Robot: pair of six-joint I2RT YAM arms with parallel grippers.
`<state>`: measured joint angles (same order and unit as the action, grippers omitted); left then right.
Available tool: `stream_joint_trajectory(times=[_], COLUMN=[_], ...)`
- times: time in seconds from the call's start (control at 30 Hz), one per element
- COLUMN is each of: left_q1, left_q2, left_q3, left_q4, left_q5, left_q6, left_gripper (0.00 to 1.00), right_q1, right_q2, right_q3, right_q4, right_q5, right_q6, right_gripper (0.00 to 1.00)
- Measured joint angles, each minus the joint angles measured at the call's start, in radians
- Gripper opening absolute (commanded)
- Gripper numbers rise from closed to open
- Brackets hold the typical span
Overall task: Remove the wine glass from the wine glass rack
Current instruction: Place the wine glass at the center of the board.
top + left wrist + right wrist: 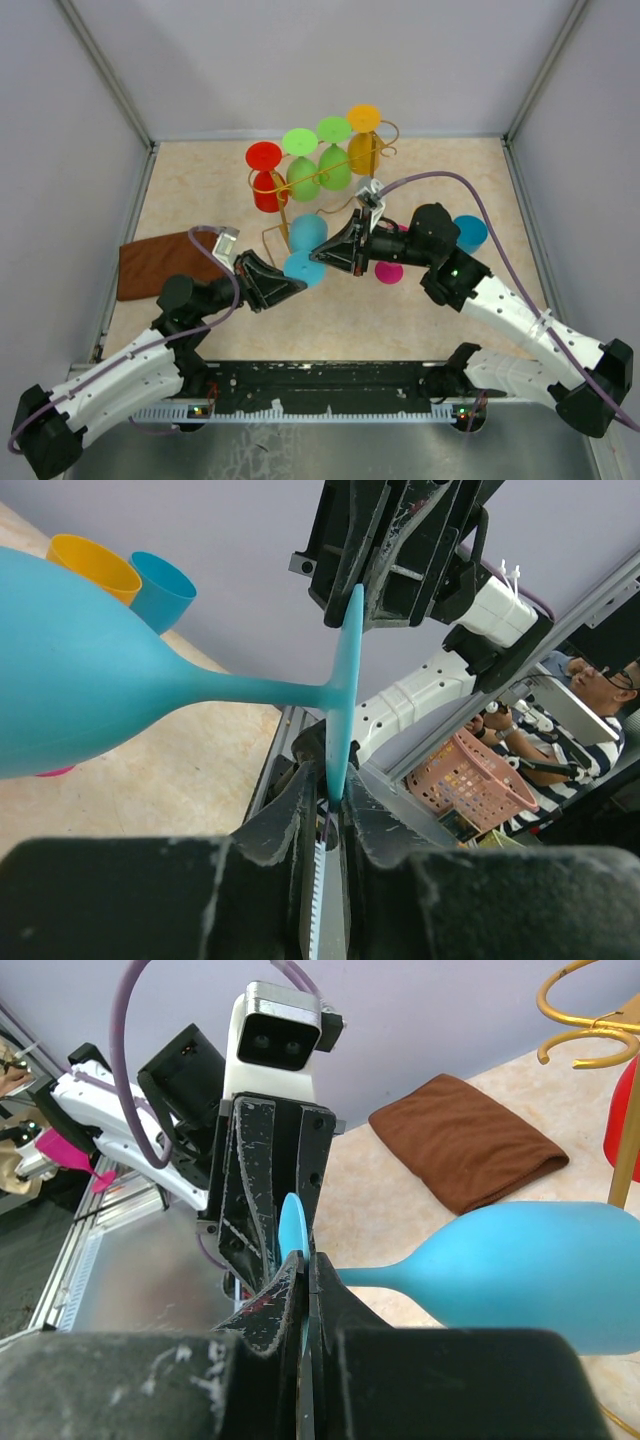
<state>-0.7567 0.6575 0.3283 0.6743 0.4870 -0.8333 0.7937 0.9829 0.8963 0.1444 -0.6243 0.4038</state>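
As wine glass point(306, 232) is held off wine glass rack point(600, 1027), lift-off judged done, set-down left; foot pinched by right gripper point(303, 1260); at left gripper point(333, 795), clamp cannot be told.

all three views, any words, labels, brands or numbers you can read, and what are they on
No text can be read in any view.
Blue wine glass, wine glass rack, brown cloth: no lettering shows.
Pink basket in the background: too blurred to tell whether it bears any print.
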Motion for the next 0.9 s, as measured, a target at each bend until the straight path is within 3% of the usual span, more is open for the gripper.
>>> stream_joint_trajectory(times=[0.3, 0.67, 0.8, 0.9], left_q1=[0.000, 0.000, 0.000, 0.000], left_q2=[0.008, 0.031, 0.025, 0.016], left_q3=[0.000, 0.000, 0.000, 0.000], left_q4=[0.008, 0.031, 0.034, 0.035], left_q5=[0.014, 0.014, 0.012, 0.011], left_q6=[0.000, 0.000, 0.000, 0.003], left_gripper=[0.32, 0.27, 0.19, 0.04], right_q1=[0.003, 0.016, 0.021, 0.026], right_q2=[0.000, 0.014, 0.014, 0.014], right_q3=[0.000, 0.000, 0.000, 0.000], right_q4=[-0.003, -0.014, -0.018, -0.021], right_q5=[0.002, 0.001, -0.002, -0.006], right_q6=[-0.001, -0.005, -0.012, -0.019], right_gripper=[0.00, 0.00, 0.00, 0.00])
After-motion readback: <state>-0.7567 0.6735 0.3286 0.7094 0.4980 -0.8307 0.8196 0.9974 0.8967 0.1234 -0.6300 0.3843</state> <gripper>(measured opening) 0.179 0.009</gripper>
